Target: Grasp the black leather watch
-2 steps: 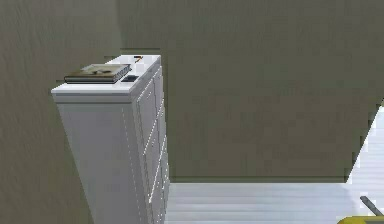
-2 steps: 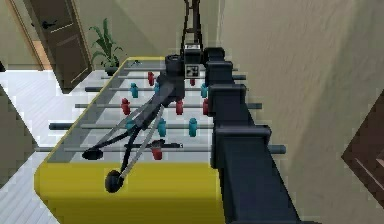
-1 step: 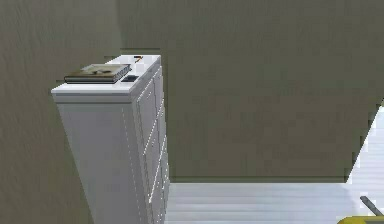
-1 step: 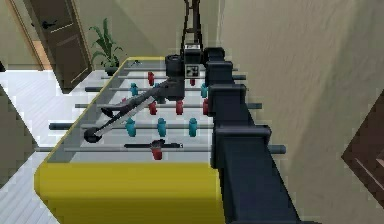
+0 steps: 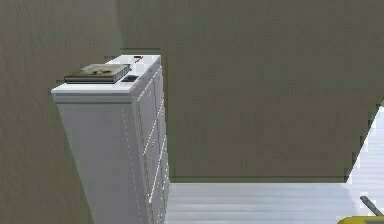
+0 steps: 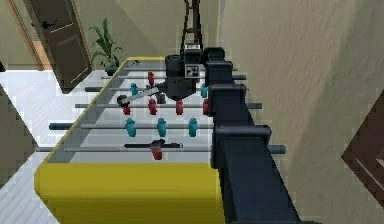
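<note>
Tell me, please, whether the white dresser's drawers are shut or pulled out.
Shut: on the dresser every drawer front lies flush, none sticking out.

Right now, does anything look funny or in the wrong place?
Yes: a small dark thing lies on the foosball table among the player figures, near the end effector. It does not belong in the game.

Fwd cam: I noted it faced ahead, slightly down, close on white cabinet [image 5: 108,150]. Side cam looked out along arm [image 6: 243,150], near over foosball table [image 6: 120,182]; yellow edge [image 5: 366,214] poss. shared.
</note>
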